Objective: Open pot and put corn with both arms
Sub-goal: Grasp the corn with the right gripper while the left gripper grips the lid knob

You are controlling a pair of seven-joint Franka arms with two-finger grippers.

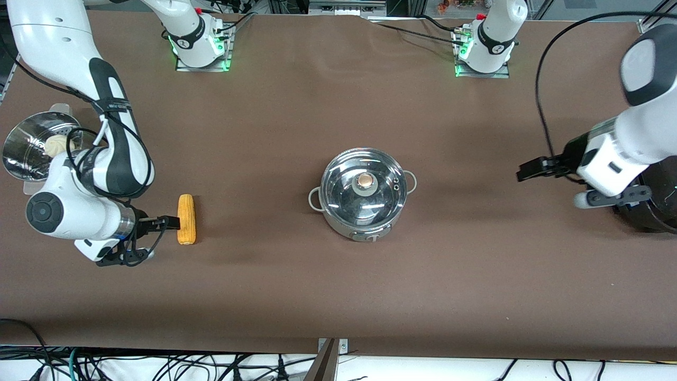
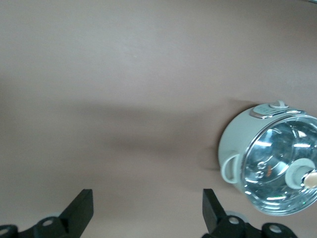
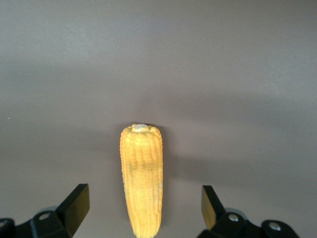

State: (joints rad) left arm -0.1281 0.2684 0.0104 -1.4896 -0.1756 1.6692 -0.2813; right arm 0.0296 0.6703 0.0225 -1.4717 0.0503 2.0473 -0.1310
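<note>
Corn (image 3: 141, 178) lay on the table toward the right arm's end, stiff, light and ribbed, so you could pinch it mid-cob; right gripper (image 3: 141, 210) straddled it spread, left gripper (image 2: 147, 210) spread too, well apart from the lidded pot (image 1: 364, 193).

A brown table (image 1: 338, 296) under even light, with cables (image 1: 158, 368) along its near edge.

1. The counter (image 1: 338, 296) is a plain, flat brown.
2. The corn (image 1: 186, 219) is yellow-orange with fine rows of kernels and a pale tip.
3. The pot (image 1: 365, 197) is shiny silver steel; its clear glass lid (image 1: 344, 185) carries a copper-coloured knob (image 1: 364, 181).
4. The arms are white with black bands; each end effector, left (image 1: 529, 170) and right (image 1: 168, 223), is black.
5. The bases glow green.
6. The steamer basket (image 1: 24, 148) is perforated silver, holding a cream-white bun (image 1: 55, 144).
</note>
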